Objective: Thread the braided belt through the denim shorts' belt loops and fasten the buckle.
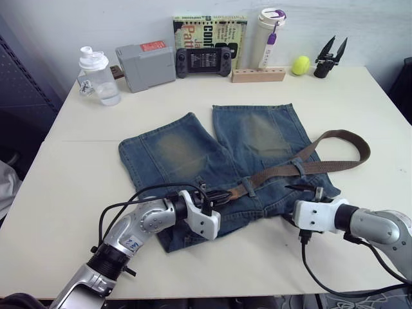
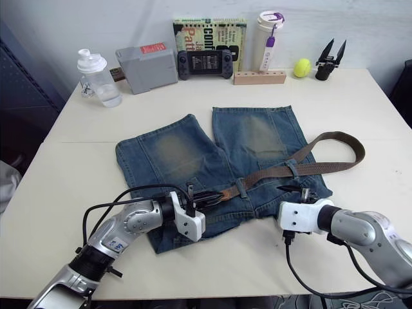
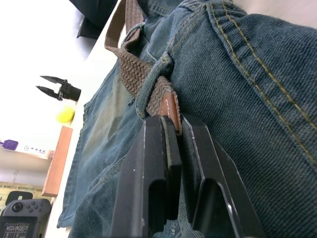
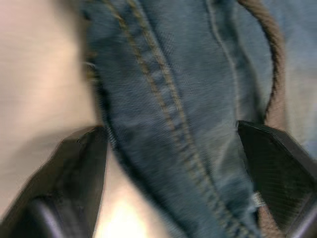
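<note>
— Where are we standing?

— I'm threading. My left gripper [image 3: 171, 144] is clenching the braided belt's [image 1: 302, 166] leather tip, just past a belt loop [image 3: 154, 85] on the denim shorts [image 1: 187, 154] lying on the table [image 1: 77, 187].

— And the right?

— My right gripper [image 4: 173, 144] is gaping wide, straddling the waistband. Next, I reckon, I'm drawing the tip onward.

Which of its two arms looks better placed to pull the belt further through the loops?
The left, probably. The left gripper is already shut on the braided belt tip, just past a belt loop. The right gripper is open, straddling the edge of the denim shorts.
</note>
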Controlling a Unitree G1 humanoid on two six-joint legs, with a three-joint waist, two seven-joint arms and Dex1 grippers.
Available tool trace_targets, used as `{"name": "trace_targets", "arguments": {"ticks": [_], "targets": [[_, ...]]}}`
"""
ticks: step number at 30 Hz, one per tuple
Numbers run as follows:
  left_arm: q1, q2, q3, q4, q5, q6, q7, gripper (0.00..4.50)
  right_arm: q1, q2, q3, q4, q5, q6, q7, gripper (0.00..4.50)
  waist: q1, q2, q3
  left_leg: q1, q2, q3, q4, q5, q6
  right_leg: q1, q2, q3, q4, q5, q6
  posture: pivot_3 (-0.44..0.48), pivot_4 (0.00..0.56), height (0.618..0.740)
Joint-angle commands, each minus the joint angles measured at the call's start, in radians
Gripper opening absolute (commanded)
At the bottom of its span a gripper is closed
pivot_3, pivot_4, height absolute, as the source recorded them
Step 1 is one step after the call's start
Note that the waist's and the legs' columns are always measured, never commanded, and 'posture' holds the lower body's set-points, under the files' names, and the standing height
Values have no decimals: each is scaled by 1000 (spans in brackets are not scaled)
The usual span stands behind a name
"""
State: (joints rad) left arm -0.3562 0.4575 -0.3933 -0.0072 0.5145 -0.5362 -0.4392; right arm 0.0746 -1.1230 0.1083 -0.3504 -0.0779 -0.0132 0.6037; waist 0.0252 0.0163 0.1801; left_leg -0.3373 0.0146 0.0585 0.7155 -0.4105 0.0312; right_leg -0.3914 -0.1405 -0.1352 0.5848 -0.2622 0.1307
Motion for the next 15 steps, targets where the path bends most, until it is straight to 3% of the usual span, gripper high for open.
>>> {"name": "trace_targets", "arguments": {"ticks": [1, 6, 15], "targets": [[8, -2, 3, -38, -3, 5, 1, 0, 10, 35, 0, 70, -50, 23, 11, 2139, 0, 0, 0, 0, 0, 0, 0, 0, 0, 0, 0, 0, 0, 0, 0, 0, 150, 726], [10, -5, 1, -45, 0, 13, 1, 0, -7, 81, -16, 112, -76, 34, 9, 40, 0, 0, 0, 0, 0, 0, 0, 0, 0, 0, -1, 0, 0, 0, 0, 0, 150, 726], [17, 18, 11, -93, 20, 20, -5, 0, -92, 115, -110, 308, -133, 220, -83, 40, 9, 0, 0, 0, -3, 0, 1, 0, 1, 0, -4, 0, 2, 0, 0, 0, 150, 726]]}}
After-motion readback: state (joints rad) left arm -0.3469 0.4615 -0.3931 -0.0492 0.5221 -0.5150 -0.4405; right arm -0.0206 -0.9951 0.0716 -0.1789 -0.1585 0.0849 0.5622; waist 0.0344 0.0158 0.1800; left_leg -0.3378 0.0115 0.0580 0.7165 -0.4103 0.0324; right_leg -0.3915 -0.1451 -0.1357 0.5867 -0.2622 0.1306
